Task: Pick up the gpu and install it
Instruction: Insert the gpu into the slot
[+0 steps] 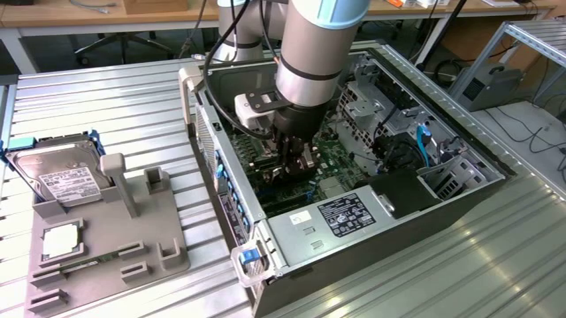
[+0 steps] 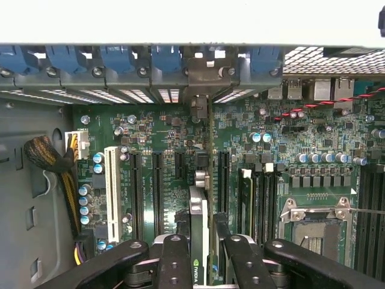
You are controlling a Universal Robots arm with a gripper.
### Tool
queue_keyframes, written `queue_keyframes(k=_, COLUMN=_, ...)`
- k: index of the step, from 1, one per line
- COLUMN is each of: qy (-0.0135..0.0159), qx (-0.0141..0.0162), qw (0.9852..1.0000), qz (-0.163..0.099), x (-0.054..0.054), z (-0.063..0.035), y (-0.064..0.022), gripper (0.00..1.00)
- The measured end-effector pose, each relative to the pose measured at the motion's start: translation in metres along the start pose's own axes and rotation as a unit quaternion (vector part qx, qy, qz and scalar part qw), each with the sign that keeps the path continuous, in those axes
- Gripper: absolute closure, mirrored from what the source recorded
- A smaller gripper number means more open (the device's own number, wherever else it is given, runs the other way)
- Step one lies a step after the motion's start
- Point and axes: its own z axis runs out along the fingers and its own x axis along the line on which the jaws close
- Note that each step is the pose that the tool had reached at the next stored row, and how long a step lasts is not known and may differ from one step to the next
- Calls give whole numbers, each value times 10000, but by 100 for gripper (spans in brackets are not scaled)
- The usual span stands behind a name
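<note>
The fingers (image 2: 174, 259) stand narrow, clamped on the gpu (image 2: 199, 241), which sits edge-on between them; one black finger presses each flat side of the card, and a green logo strip on its edge shows between the pads; the gripper (image 2: 201, 265) holds it upright over the motherboard (image 2: 252, 156), its edge running in line with the long black slots (image 2: 157, 192) and reaching towards the case's rear wall; whether the card's lower edge touches a slot cannot be told.

In the exterior view the gripper (image 1: 296, 159) hangs inside the open case (image 1: 354, 218), near its middle, with the arm (image 1: 314, 46) coming straight down from above; a white slot (image 2: 111, 192) lies beside the black ones, and an empty cpu socket (image 2: 316, 229) lies on the other side of the card; blue latches (image 2: 120, 60) line the rear wall.

On the exterior view's left, well apart from the case, a grey tray (image 1: 115, 245) rests on the metal table (image 1: 442, 265); a hard drive (image 1: 57, 175) with a white label stands in the tray's far end, and a small silver chip (image 1: 60, 240) lies nearer.
</note>
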Motion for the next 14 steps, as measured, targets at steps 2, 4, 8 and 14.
queue_keyframes(k=2, qy=0, qx=0, qw=10000, qz=-1, x=0, z=2, y=0, gripper=73)
queue_keyframes(k=4, qy=-1, qx=0, qw=10000, qz=0, x=0, z=7, y=0, gripper=73)
queue_keyframes(k=8, qy=-3, qx=1, qw=10000, qz=-1, x=-2, z=9, y=-1, gripper=73)
queue_keyframes(k=14, qy=-4, qx=2, qw=10000, qz=-1, x=-8, z=20, y=-1, gripper=73)
